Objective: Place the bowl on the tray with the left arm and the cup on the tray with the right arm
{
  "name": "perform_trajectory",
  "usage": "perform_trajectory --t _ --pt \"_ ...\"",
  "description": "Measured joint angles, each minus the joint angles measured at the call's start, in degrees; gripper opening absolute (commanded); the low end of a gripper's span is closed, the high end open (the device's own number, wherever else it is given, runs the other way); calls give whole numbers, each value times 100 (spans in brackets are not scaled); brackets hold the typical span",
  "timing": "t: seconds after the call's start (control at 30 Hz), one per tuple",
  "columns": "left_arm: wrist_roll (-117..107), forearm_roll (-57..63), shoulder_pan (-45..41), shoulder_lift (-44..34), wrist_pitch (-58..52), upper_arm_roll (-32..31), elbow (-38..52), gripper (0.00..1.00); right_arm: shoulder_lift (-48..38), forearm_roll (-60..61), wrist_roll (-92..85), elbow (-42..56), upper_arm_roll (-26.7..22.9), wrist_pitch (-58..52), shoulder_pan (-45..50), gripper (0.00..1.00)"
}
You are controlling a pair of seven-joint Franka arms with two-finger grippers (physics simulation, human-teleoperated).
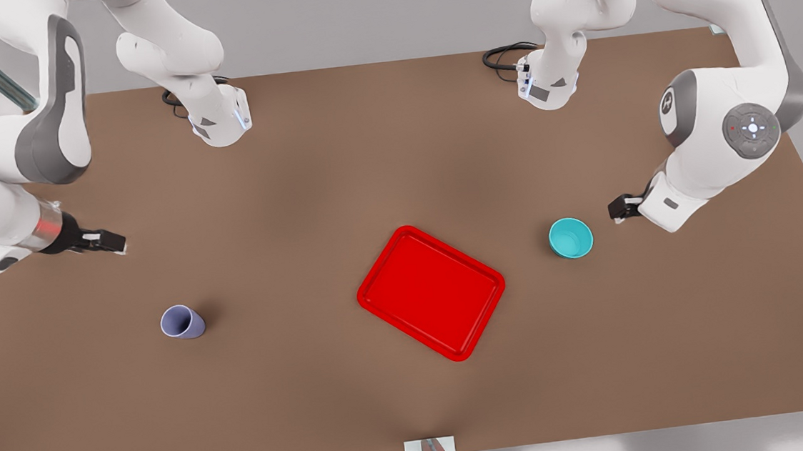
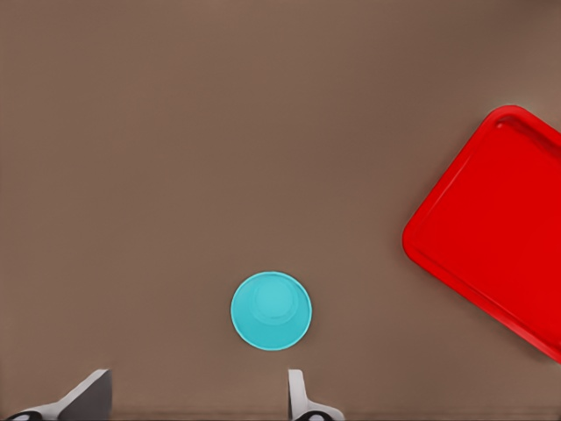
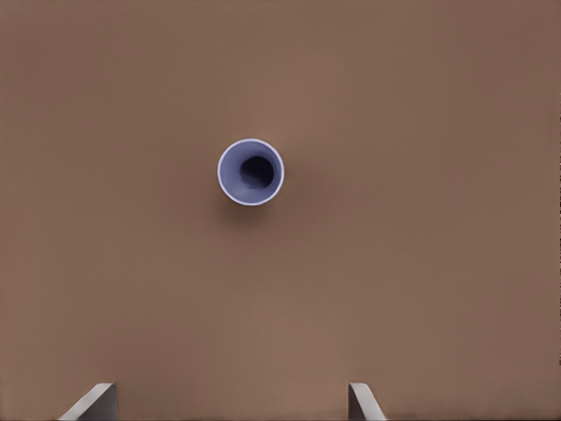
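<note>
Brown table [image 1: 340,173], pale grey surround; two white arm bases at frame top.

- Tray [image 1: 431,293]: red, rect., rounded corners, low rim. Centre of frame, slightly right and below mid. Lies flat, turned diagonal; long axis runs upper left to lower right.
- Bowl [image 1: 571,237]: teal, upright, mouth up. Right of tray, near but apart, on bare table.
- Cup [image 1: 182,321]: lavender, upright, mouth up. Lower left of frame, well apart from tray.
- Left hand [image 1: 616,208]: right side of frame, just right of bowl, above table, not touching. Fingers [image 2: 91,396] spread wide, nothing held.
- Right hand [image 1: 118,243]: left side of frame, up and left of cup, well apart. Fingers [image 3: 95,401] apart, nothing held.
</note>
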Motion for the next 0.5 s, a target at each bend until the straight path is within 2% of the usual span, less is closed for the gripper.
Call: perform_trajectory --t 0.07,0.1,0.23,0.3,0.5 --pt "8 -4 7 -7 84 -1 -672 100 0 3 0 3 4 -4 78 100" --pt "0 -67 2 -2 435 0 -1389 100 0 3 0 5 1 -4 172 100" --pt "1323 -571 300 -15 2615 11 -3314 100 57 3 8 72 2 4 603 100" --pt "2256 -838 422 120 3226 30 -3748 100 78 3 2 88 3 5 641 100" --pt "2215 -1496 615 685 3727 39 -3778 100 88 21 9 88 0 6 190 100"
